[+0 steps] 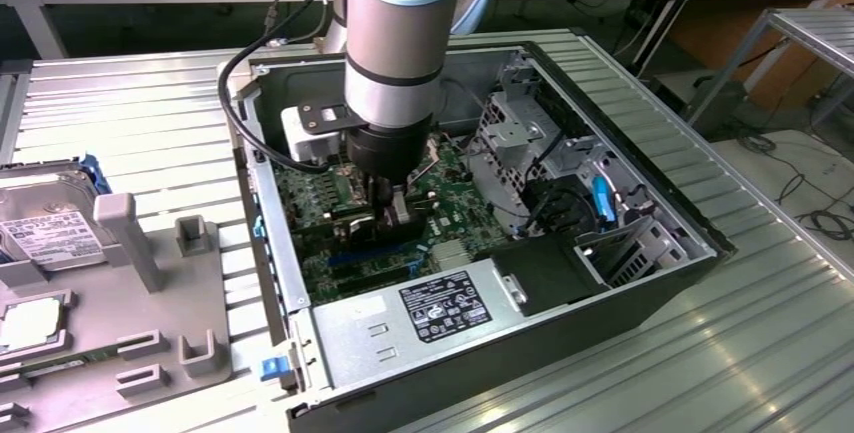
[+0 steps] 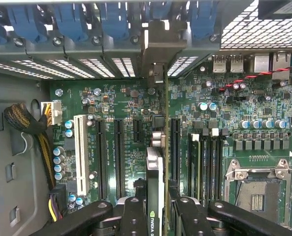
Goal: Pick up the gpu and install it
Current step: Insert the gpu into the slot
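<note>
Both pincer [image 2: 155, 206] fingers clamp gpu [image 2: 154, 172] edge-on over motherboard [image 2: 111, 128] slots.

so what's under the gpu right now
The gpu, held edge-on in the gripper, hangs over the green motherboard among its black expansion slots. Whichever slot sits directly beneath is covered by the card itself.

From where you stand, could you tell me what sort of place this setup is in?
Most likely a robotics lab or a PC-assembly test bench. An open computer case lies on a ribbed metal table, a grey fixture holds spare parts, and the gripper holds the gpu over the motherboard.
</note>
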You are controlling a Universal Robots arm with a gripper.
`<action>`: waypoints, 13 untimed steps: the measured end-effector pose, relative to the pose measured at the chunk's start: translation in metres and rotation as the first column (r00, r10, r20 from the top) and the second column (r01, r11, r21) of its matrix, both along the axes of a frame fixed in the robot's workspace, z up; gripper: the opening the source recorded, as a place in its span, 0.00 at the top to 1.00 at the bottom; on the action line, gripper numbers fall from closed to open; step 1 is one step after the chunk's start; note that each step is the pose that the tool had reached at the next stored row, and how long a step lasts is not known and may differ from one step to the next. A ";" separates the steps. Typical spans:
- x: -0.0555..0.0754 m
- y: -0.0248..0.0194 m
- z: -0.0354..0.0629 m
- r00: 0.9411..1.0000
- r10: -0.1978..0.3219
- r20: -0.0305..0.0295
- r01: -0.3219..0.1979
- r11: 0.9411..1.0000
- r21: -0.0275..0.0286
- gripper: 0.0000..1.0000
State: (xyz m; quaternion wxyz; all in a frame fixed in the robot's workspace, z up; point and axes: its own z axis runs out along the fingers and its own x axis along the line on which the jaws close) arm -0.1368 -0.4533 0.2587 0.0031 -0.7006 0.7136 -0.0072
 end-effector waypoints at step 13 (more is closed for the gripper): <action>0.001 -0.0006 0.0000 1.000 0.000 0.000 0.000 1.000 0.000 0.73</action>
